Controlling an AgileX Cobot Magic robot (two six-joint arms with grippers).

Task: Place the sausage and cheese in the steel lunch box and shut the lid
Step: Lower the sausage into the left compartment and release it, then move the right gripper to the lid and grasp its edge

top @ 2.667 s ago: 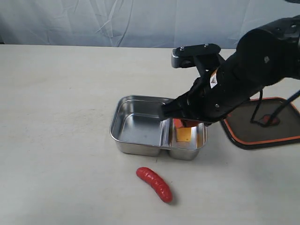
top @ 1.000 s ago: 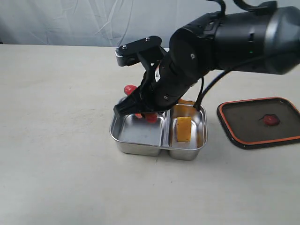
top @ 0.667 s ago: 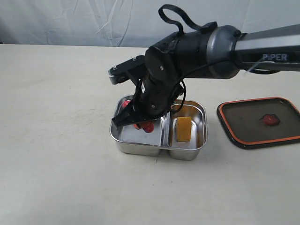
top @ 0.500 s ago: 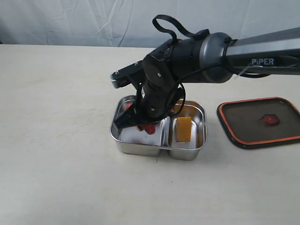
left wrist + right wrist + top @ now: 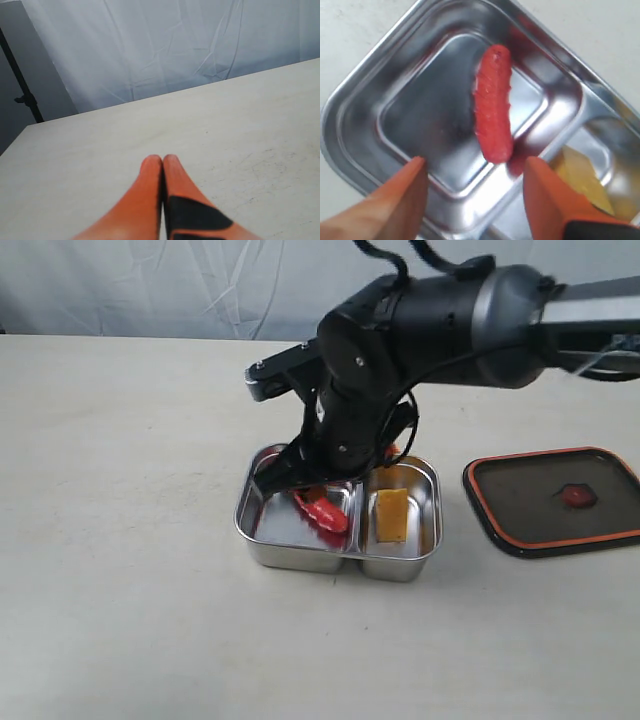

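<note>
The red sausage (image 5: 322,511) (image 5: 492,117) lies loose in the larger compartment of the steel lunch box (image 5: 262,533) (image 5: 365,100). The yellow cheese (image 5: 390,514) (image 5: 580,177) rests in the smaller compartment. My right gripper (image 5: 475,162) hovers open just above the box, its orange fingers (image 5: 402,195) apart and empty. In the exterior view its dark arm (image 5: 400,350) covers the box's far side. The dark lid (image 5: 555,498) with orange rim lies flat to the right of the box. My left gripper (image 5: 162,160) is shut on nothing, away over bare table.
The pale table (image 5: 120,440) stretches wide around the box. A white cloth backdrop (image 5: 200,285) hangs along the far edge. A dark stand pole (image 5: 20,85) shows in the left wrist view.
The right gripper carried the sausage over the box, lowered it into the larger compartment, let go, and has lifted slightly. The cheese stayed in its compartment.
</note>
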